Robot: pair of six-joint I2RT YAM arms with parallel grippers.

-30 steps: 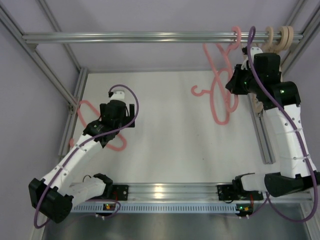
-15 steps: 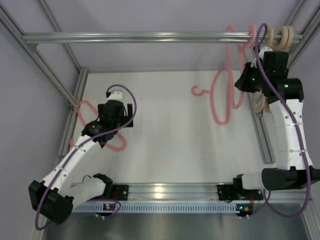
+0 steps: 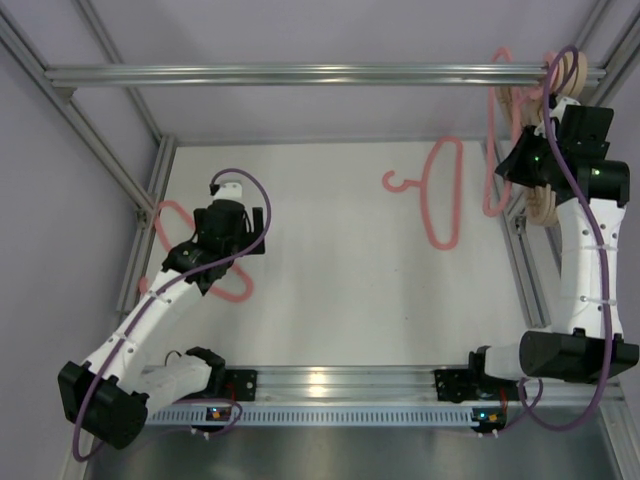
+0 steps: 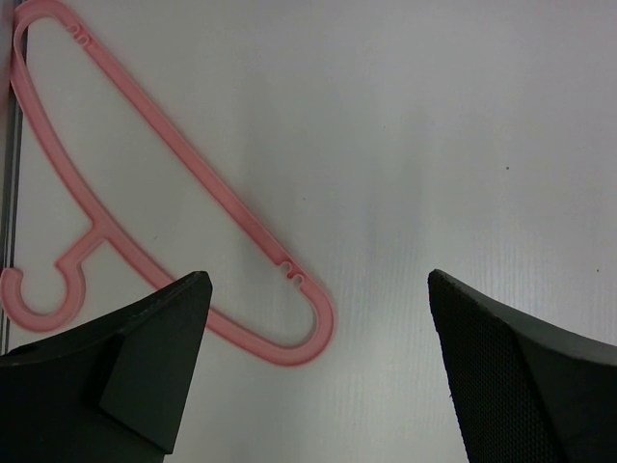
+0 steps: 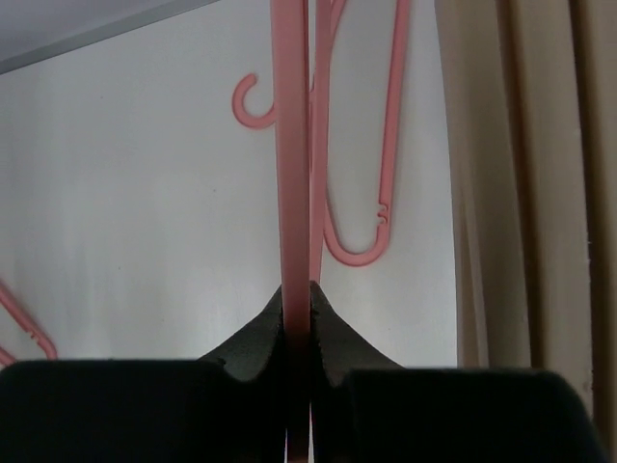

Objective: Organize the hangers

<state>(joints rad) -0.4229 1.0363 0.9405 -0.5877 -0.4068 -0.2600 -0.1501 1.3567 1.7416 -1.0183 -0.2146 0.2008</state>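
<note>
Upper right of frame: right gripper (image 5: pixel 297 301), jaws clamped on bar of raised pink plastic hanger (image 5: pixel 292 145), hook up by silver metal rail (image 3: pixel 280 74), beside beige rounded hangers (image 3: pixel 572 68). Left side: left gripper (image 4: pixel 318 282), jaws wide, above second pink hanger (image 4: pixel 183 159) flat on white desk (image 3: pixel 340 300). Third pink hanger (image 3: pixel 440 195) flat, right of centre

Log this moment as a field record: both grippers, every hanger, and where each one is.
left gripper: open, empty, over the table
right gripper: fingers shut on held pink hanger, up by the rail; whether it is hooked on cannot be told
left pink hanger: flat on table, below left gripper
middle pink hanger: flat on table
beige hangers: hanging at rail's right end
</note>
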